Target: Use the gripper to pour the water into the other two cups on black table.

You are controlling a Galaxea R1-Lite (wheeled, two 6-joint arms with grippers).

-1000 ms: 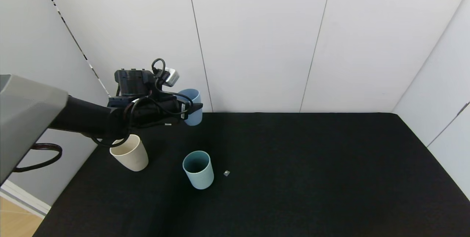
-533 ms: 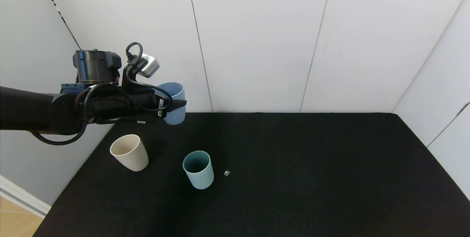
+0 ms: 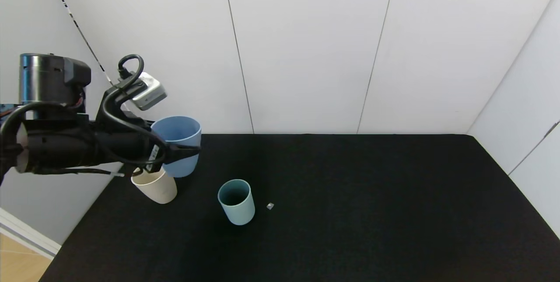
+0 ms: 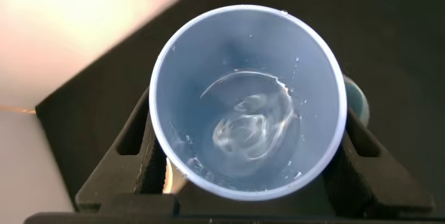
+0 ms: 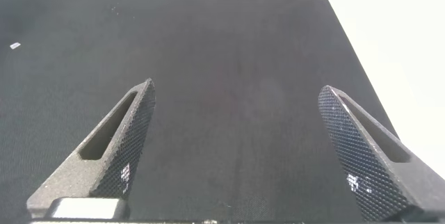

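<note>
My left gripper [image 3: 180,151] is shut on a light blue cup [image 3: 176,140], held upright in the air at the left of the black table [image 3: 350,212]. In the left wrist view the blue cup [image 4: 247,57] has a little water [image 4: 250,130] swirling in its bottom, with black fingers [image 4: 132,137] on both sides. The beige cup [image 3: 157,188] stands just below and in front of it, its rim partly hidden by the gripper. The teal cup [image 3: 236,201] stands upright to the right, apart from both. My right gripper [image 5: 240,147] hangs open over bare table.
A tiny grey bit [image 3: 270,206] lies on the table right of the teal cup. White wall panels [image 3: 306,54] close off the back and both sides. The table's left edge [image 3: 83,225] runs close to the beige cup.
My left arm has carried the blue cup leftward and nearer, from behind the teal cup to above the beige cup. Both standing cups have stayed put.
</note>
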